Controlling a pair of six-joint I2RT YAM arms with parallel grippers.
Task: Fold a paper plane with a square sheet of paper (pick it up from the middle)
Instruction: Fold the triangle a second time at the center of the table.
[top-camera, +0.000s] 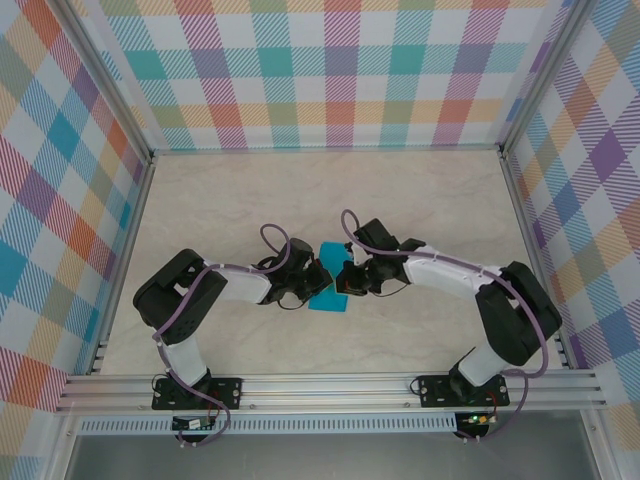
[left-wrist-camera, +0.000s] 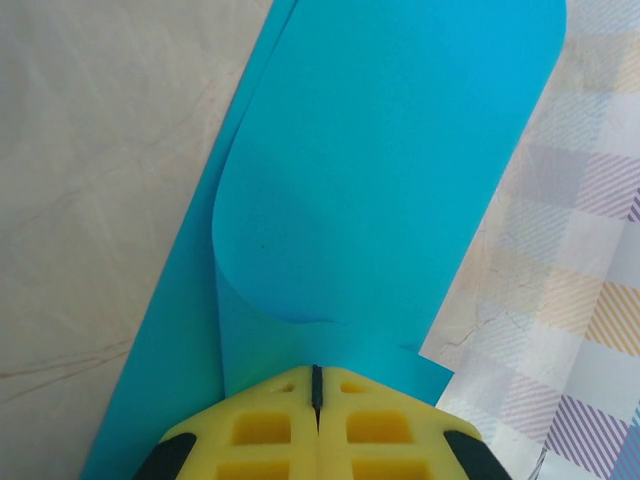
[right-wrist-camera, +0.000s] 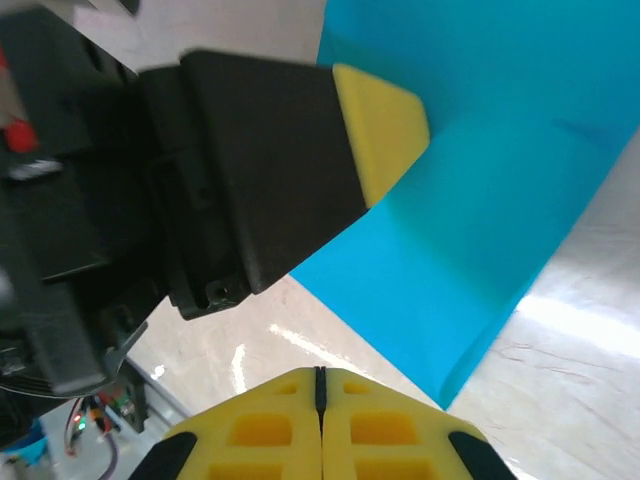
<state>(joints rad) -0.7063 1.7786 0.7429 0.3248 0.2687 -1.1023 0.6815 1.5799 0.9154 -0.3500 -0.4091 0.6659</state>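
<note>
- Your left gripper (left-wrist-camera: 317, 385) has its yellow pads pressed together to a thin seam. The near edge of the square sheet of paper (left-wrist-camera: 380, 180) runs straight into that seam, so I judge it pinched there.
- From that pinch the sheet runs away toward 12 o'clock, leaning to 1. Its upper layer is curled over in a soft loop, not creased flat, above a lower layer lying on the table (left-wrist-camera: 100, 150).
- Your right gripper (right-wrist-camera: 320, 385) is closed too, pads meeting, with nothing visible between them. A strip of bare table separates its tips from the paper.
- In the right wrist view the sheet lies at 1 to 2 o'clock from those jaws, its near edge slanting from 10 o'clock down to 4. The left arm's yellow fingertip (right-wrist-camera: 380, 125) shows in front of the paper at 12 o'clock.
- In the overhead view the two grippers meet nose to nose near the middle of the table, with the teal sheet between them and just toward 6 o'clock.
- The relation to mind is that the left arm has the paper, while the right is just beside it but off it.
- This looks like an early fold laid over but not yet pressed. To flatten it, you would likely bring the right jaws across toward 1 o'clock and press along the loop's long axis.
</note>
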